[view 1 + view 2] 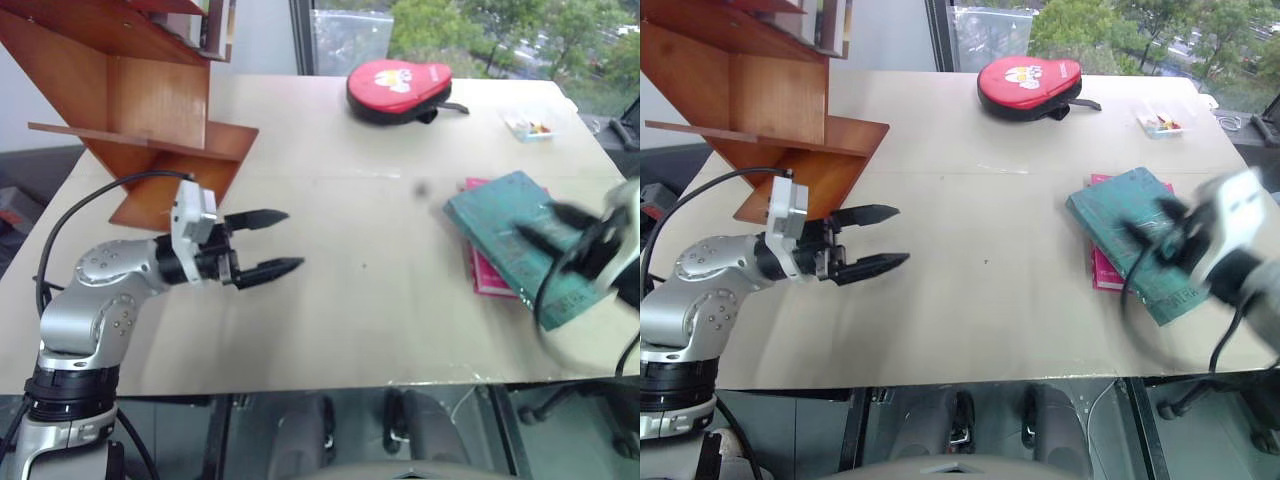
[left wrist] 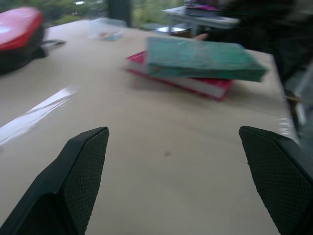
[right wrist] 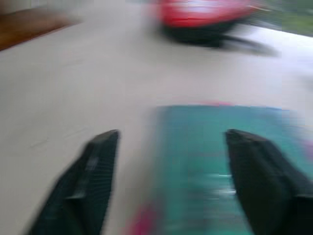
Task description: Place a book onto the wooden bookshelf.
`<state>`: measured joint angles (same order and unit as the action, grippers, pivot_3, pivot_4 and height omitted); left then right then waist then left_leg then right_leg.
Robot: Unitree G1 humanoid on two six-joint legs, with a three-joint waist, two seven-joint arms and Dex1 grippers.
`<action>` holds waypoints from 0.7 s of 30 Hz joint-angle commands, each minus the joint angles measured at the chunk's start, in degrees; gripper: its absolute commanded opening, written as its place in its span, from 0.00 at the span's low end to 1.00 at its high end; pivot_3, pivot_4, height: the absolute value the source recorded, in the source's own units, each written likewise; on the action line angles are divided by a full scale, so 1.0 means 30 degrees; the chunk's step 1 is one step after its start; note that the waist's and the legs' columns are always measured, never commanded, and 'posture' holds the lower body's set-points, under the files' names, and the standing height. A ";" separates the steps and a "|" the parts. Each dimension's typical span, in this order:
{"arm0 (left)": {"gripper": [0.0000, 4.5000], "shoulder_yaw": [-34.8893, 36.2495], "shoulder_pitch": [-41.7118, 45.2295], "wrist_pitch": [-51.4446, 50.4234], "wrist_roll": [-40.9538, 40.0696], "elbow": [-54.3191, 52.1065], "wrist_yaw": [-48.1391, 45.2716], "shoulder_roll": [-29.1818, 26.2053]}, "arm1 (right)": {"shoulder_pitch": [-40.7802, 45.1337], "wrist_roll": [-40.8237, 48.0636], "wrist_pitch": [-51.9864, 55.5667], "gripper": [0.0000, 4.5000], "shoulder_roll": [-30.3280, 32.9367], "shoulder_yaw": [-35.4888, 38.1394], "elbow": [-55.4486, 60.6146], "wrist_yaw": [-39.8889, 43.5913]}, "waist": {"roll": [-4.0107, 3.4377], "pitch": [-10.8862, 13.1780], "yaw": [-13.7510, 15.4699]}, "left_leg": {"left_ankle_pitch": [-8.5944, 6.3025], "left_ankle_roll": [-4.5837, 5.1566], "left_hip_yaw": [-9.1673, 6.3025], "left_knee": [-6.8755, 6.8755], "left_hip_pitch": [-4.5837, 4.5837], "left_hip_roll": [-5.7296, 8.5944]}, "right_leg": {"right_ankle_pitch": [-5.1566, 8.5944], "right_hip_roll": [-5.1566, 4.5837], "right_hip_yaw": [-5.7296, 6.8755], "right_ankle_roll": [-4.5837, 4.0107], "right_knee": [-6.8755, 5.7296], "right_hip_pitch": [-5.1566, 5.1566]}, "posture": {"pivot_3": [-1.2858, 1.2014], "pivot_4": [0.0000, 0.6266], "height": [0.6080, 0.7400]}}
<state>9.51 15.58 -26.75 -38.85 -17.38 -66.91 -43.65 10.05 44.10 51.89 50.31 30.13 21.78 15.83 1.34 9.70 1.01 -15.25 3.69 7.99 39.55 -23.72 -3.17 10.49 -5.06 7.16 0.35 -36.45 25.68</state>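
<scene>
Overhanging table edge [image 1: 300, 385]: no book

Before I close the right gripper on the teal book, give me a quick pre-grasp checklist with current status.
1. Right gripper open: ok, its fingers stand apart.
2. Right gripper over the book: ok, it hovers above the cover; contact cannot tell.
3. Book free to lift: ok, it lies on top of the pink book, nothing on it.
4. Pink book staying behind when the top one lifts: cannot tell.
5. Left gripper out of the way: ok, open over bare table, apart from the books.
6. Wooden bookshelf reachable: cannot tell; it stands at the table's far left.
</scene>
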 commanded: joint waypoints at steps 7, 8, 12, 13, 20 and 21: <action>1.00 -0.0542 0.1304 0.0305 -0.0497 -0.1046 0.0485 0.0734 | 0.9576 -0.5690 0.1894 0.02 0.0754 -0.2450 -1.3642 -0.3744 | -0.0048 -0.0004 -0.0539 | 0.0015 -0.0023 0.0051 -0.0006 0.0037 0.0010 | -0.0003 0.0064 -0.0040 0.0007 -0.0029 0.0004 | 0.52 0.24 1.00; 1.00 -0.0531 0.1351 0.0273 -0.0561 -0.1126 0.0529 0.0757 | 1.0542 -0.5725 0.2331 0.02 0.0581 -0.2468 -1.5148 -0.3579 | -0.0049 -0.0004 -0.0553 | 0.0016 -0.0022 0.0057 -0.0005 0.0034 0.0010 | -0.0003 0.0060 -0.0041 0.0009 -0.0031 0.0007 | 0.52 0.24 1.00; 1.00 -0.0603 0.1286 0.0601 -0.0394 -0.1421 0.0174 0.0592 | 1.3351 -0.5541 0.4577 0.02 0.0035 -0.2265 -2.0139 -0.2622 | -0.0060 0.0002 -0.0595 | 0.0017 -0.0023 0.0057 -0.0006 0.0029 0.0003 | -0.0008 0.0058 -0.0041 0.0002 -0.0033 0.0009 | 0.52 0.24 1.00; 1.00 -0.0592 0.1220 0.0694 -0.0332 -0.1491 0.0102 0.0531 | 1.3832 -0.5466 0.4856 0.02 -0.0043 -0.2098 -2.1041 -0.2389 | -0.0062 0.0003 -0.0604 | 0.0017 -0.0023 0.0056 -0.0005 0.0028 -0.0001 | -0.0030 0.0058 -0.0037 -0.0034 -0.0035 0.0008 | 0.52 0.24 1.00; 1.00 -0.0201 0.0311 0.1149 -0.0338 -0.1861 0.0113 0.0210 | 1.5746 -0.5612 0.6940 0.02 -0.0798 -0.2582 -2.5435 0.0055 | -0.0085 0.0006 -0.0601 | 0.0017 -0.0023 0.0052 -0.0007 0.0017 -0.0011 | -0.0046 0.0054 -0.0029 -0.0057 -0.0020 0.0008 | 0.52 0.24 1.00; 1.00 -0.0158 0.0217 0.1186 -0.0358 -0.1853 0.0146 0.0187 | 1.5905 -0.5596 0.7236 0.02 -0.0953 -0.2642 -2.5669 0.0375 | -0.0085 0.0004 -0.0609 | 0.0016 -0.0023 0.0055 -0.0007 0.0019 -0.0014 | -0.0046 0.0053 -0.0034 -0.0056 -0.0020 0.0008 | 0.52 0.24 1.00</action>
<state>7.26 16.36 -24.48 -39.51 -20.59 -66.47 -42.41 56.50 27.00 71.82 47.87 22.36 -54.28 14.64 1.09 9.71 -0.82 -15.20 3.62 8.15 39.53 -23.65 -3.22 10.36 -4.90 7.05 0.19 -36.52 25.70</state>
